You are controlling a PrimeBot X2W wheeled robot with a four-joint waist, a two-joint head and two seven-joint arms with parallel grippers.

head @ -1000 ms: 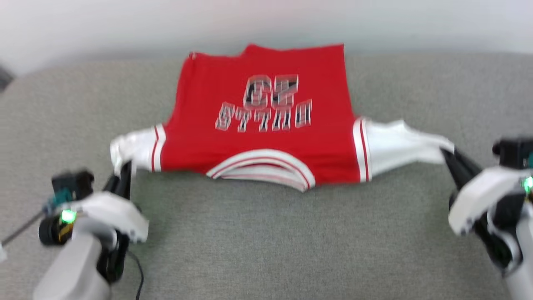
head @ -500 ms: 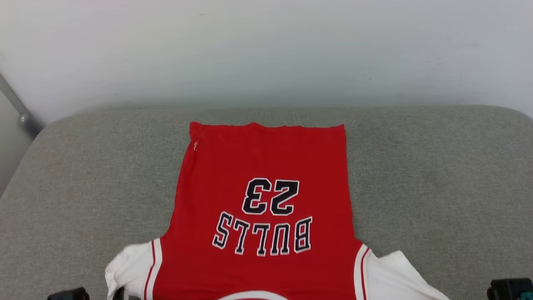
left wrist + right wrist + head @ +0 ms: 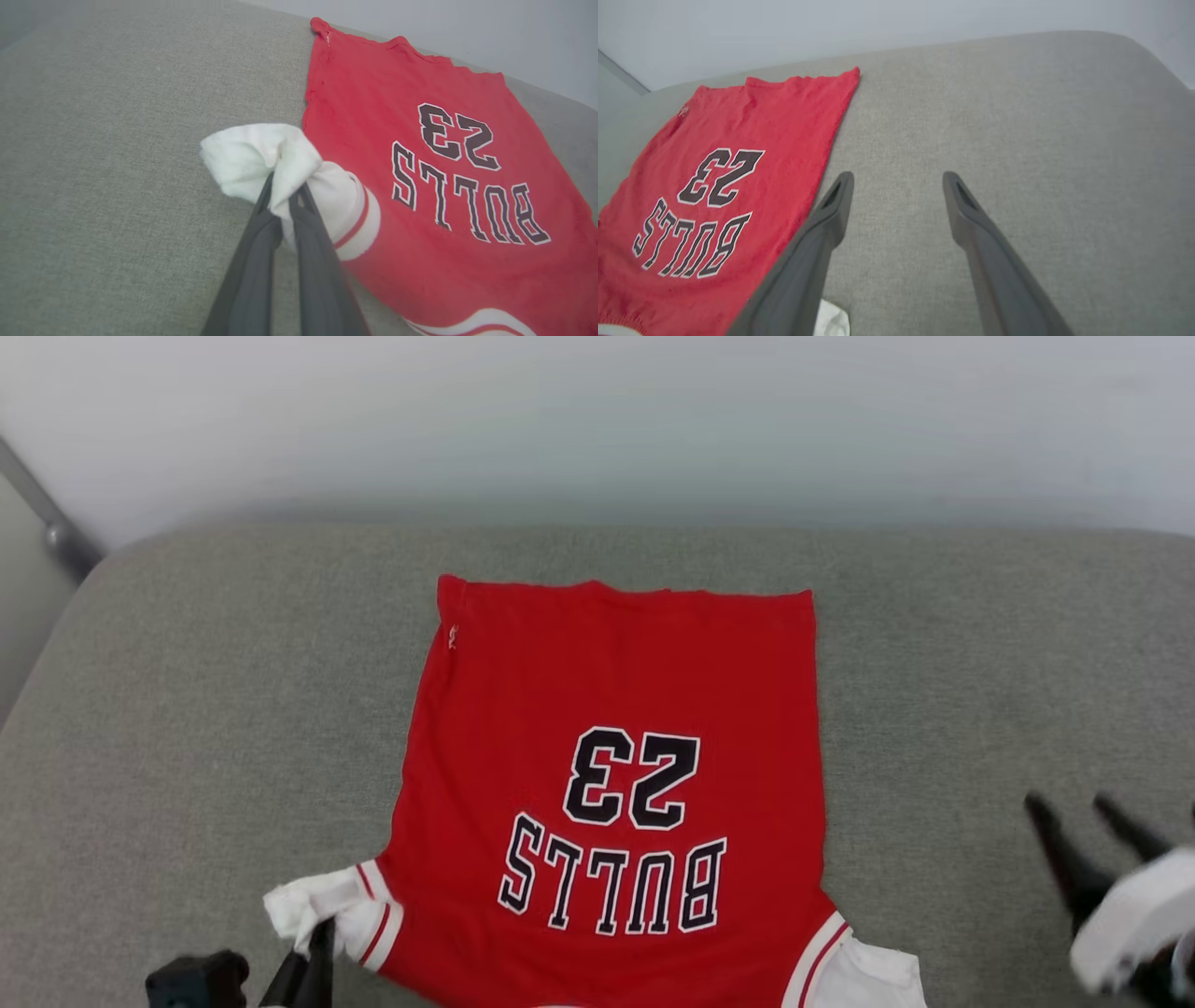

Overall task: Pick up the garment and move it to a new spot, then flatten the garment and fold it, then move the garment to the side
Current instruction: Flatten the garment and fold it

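The left end effector (image 3: 284, 193) is closed on the garment (image 3: 616, 709). Its two fingers stand almost together, with a bunch of the white sleeve (image 3: 247, 156) pinched between them near the tips. From this grip the red body spreads away beyond the fingertips and toward the robot's right, lying print-side up on the grey counter (image 3: 187, 709) with the hem farthest out. The body looks largely flat, while the gripped sleeve is crumpled into a knot. The likely reason for holding at the sleeve is that it gives a corner from which the shoulder line can be drawn taut, so the step in hand is judged to be flattening (folding has not begun). The right end effector (image 3: 898, 176) is spread wide and holds nothing. It sits over bare counter, with the garment's red side edge just to the left of its left finger; the tips are clear of the surface. The other white sleeve (image 3: 873, 975) lies loose, behind the fingertips and toward the robot. With one side gripped and the other free, an outward pull from the left end effector could drag the body askew, so the hem's right corner probably needs a grip next.
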